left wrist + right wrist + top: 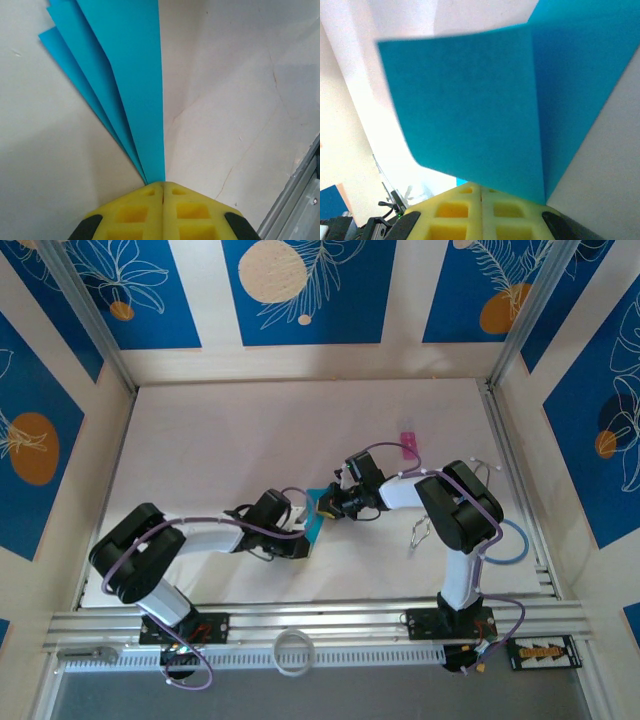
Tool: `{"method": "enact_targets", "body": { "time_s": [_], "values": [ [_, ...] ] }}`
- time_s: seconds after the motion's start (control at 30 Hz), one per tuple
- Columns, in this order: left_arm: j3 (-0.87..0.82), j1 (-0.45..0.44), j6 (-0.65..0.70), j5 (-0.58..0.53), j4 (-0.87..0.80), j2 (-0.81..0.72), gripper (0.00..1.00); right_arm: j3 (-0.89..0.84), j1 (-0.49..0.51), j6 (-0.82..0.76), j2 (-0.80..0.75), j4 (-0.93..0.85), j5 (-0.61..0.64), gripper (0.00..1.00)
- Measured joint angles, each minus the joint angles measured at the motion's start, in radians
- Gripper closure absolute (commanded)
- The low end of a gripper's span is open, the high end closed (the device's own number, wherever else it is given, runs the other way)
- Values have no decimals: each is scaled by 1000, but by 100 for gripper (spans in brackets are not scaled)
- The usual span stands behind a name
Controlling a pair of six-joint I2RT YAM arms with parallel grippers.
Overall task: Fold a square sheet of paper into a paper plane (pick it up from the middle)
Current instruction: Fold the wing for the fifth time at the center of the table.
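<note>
the left gripper point(163, 186) has its yellow pads point(135, 215) pressed flat together with no gap. the sheet of paper point(125, 85) comes out from between them as a narrow tip that fans into several cyan layers over the pale table point(250, 100). the right gripper point(480, 188) is likewise closed down to nothing, pinching a broad flap of the same paper with one straight crease in it. from above, the two grippers meet near the middle of the table, a little toward the near edge, with the paper between them (whether its lower edge touches the table i cannot tell). a small pink object point(407, 442) lies well apart on the far right.

this looks like a late fold, the wings being set. to do it well, i judge the right should hold the paper still while the left does the moving, working along the fold. neither should tug outward, since thin paper tears or slips at the pinch. the layers should line up edge to edge before pressing, and the crease is best flattened against the table, not in the air.
</note>
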Motion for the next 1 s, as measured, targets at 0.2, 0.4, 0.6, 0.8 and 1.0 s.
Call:
{"method": "enact_targets", "body": {
  "time_s": [0.2,0.4,0.6,0.8,1.0],
  "values": [
    [0,-21,40,-3,-44,-15,98,0,0,0,0,0,2,94],
    [-15,-43,46,4,-102,-62,97,0,1,0,0,0,3,94],
    [-26,-30,27,-29,-119,-231,91,0,1,0,0,1,3,94],
    [1,50,-18,-29,-18,-246,92,0,1,4,0,2,3,94],
    [106,64,-54,-19,37,-37,97,0,2,4,0,2,3,94]
  ]
}}
